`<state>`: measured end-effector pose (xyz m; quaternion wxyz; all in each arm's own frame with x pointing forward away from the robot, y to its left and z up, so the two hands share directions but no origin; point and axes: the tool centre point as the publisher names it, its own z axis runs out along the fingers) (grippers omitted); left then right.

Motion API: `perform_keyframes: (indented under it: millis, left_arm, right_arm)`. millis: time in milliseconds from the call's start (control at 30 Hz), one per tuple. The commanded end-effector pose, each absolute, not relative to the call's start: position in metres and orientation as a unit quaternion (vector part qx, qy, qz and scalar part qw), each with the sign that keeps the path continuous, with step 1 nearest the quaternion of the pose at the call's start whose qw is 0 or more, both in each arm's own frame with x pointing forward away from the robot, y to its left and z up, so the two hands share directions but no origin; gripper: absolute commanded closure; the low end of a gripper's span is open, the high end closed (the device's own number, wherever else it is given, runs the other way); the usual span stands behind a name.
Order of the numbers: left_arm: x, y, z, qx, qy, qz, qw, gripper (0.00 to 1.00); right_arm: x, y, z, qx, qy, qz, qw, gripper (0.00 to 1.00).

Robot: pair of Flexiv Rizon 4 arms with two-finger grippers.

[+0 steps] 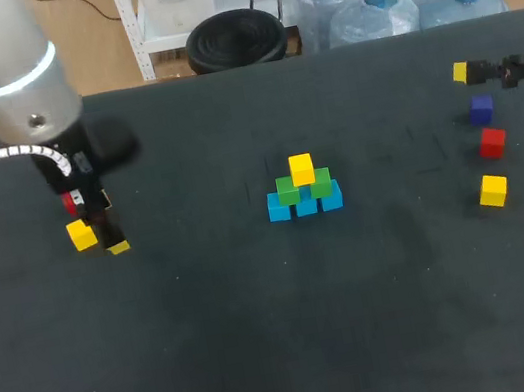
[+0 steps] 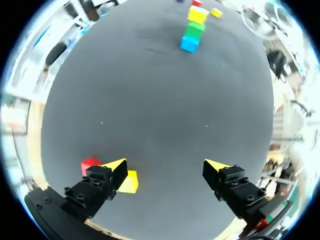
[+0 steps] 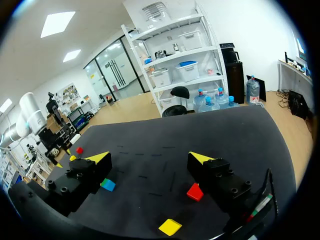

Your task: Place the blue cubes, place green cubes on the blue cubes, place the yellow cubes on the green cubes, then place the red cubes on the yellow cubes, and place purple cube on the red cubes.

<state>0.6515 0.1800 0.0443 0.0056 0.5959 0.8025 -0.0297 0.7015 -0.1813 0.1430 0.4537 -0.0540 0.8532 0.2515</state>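
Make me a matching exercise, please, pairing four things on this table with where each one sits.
Things: 1 green cubes; 2 purple cube; 3 left gripper; 4 blue cubes.
Places: a at the left of the table, by a red cube; b lowest layer; c loose, near the right gripper; d second layer, under the top yellow cube.
Pairs: 1-d; 2-c; 3-a; 4-b.
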Motion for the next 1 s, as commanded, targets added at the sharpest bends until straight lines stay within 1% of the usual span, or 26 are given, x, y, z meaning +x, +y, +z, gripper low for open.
perform_keyframes:
  millis: [33,367,733,1000]
  left_arm:
    - [0.659,0.181,0.043,0.596,0.803,-0.019,-0.007,0.00]
    - [0.681,0.219,0.025,0.560,0.828,0.001,-0.026,0.00]
    - [0.693,0.230,0.017,0.556,0.831,0.008,-0.020,0.00]
    - [0.690,0.243,0.014,0.530,0.848,0.006,-0.025,0.00]
  right_arm:
    - [0.701,-0.182,0.144,-0.054,0.853,0.253,0.453,0.00]
    - [0.701,-0.182,0.144,-0.054,0.853,0.253,0.453,0.00]
    - [0.701,-0.182,0.144,-0.054,0.853,0.253,0.453,0.00]
    - [0.701,-0.182,0.144,-0.054,0.853,0.253,0.453,0.00]
